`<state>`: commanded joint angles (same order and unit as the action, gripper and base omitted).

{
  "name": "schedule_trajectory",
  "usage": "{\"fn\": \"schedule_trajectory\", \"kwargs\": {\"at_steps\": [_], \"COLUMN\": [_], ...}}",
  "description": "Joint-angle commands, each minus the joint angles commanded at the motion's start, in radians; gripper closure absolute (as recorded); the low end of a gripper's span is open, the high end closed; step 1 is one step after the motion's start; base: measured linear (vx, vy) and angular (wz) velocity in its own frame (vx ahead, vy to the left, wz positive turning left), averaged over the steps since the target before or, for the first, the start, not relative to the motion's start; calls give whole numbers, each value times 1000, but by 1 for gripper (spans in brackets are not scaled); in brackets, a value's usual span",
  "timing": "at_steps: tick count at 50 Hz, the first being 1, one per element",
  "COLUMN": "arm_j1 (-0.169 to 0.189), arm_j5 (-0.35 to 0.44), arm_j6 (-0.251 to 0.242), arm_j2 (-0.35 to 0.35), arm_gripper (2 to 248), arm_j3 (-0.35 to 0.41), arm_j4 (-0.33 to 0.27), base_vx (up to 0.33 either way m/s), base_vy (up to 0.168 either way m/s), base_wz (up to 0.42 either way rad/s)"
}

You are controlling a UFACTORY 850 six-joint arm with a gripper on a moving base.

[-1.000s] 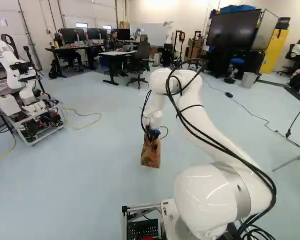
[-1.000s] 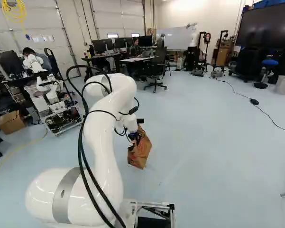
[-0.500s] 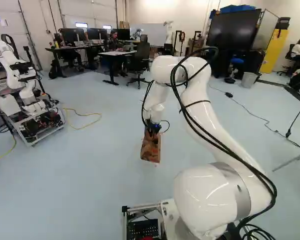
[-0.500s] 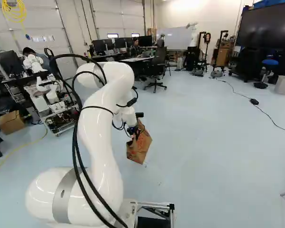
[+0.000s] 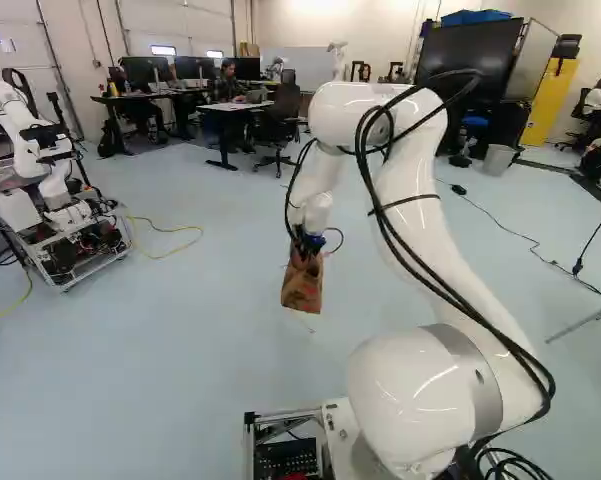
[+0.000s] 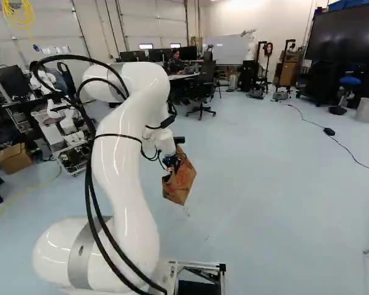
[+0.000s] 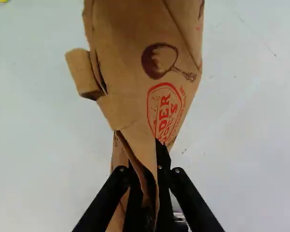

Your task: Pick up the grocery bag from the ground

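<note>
Arm (image 6: 129, 160) and bag (image 6: 182, 183) have risen together since the earlier frame. Hand (image 6: 172, 165): clenched on the bag, its paper folded between both fingers. Bag: suspended above the floor (image 6: 258, 209), tilted in the right base view. At left of the left base view: another robot (image 5: 52, 165).

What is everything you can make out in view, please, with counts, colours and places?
Crumpled paper grocery bag: 1, brown, gripped in the claw
Another robot, wheeled: 1, white, left of left base view
Loose floor cable: at least 1, yellow, beside that robot
Cardboard box: 1, brown, left of right base view
Computer monitors: several, black, on back desks
Large flat screen: 1, black, far right
Round bin: 1, grey, before the screen
Jointed arm: 1, white, rising from the base
Two-fingered claw: 1, black, at the arm's end
</note>
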<state>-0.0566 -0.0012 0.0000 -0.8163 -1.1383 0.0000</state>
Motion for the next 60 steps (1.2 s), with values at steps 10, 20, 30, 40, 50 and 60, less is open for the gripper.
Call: {"fn": "schedule_trajectory", "kwargs": {"at_steps": [10, 20, 30, 40, 50, 60], "arm_j1": [0, 0, 0, 1, 2, 5], "arm_j5": [0, 0, 3, 16, 38, 70], "arm_j6": [0, 0, 0, 0, 0, 0], "arm_j2": [66, 89, 93, 108, 133, 170], "arm_gripper": [224, 224, 224, 224, 224, 224], "arm_j3": [37, 50, 54, 68, 94, 131], "arm_j4": [0, 0, 0, 0, 0, 0], "base_vx": [0, 0, 0, 0, 0, 0], "base_vy": [0, 0, 0, 0, 0, 0], "base_wz": [0, 0, 0, 0, 0, 0]}}
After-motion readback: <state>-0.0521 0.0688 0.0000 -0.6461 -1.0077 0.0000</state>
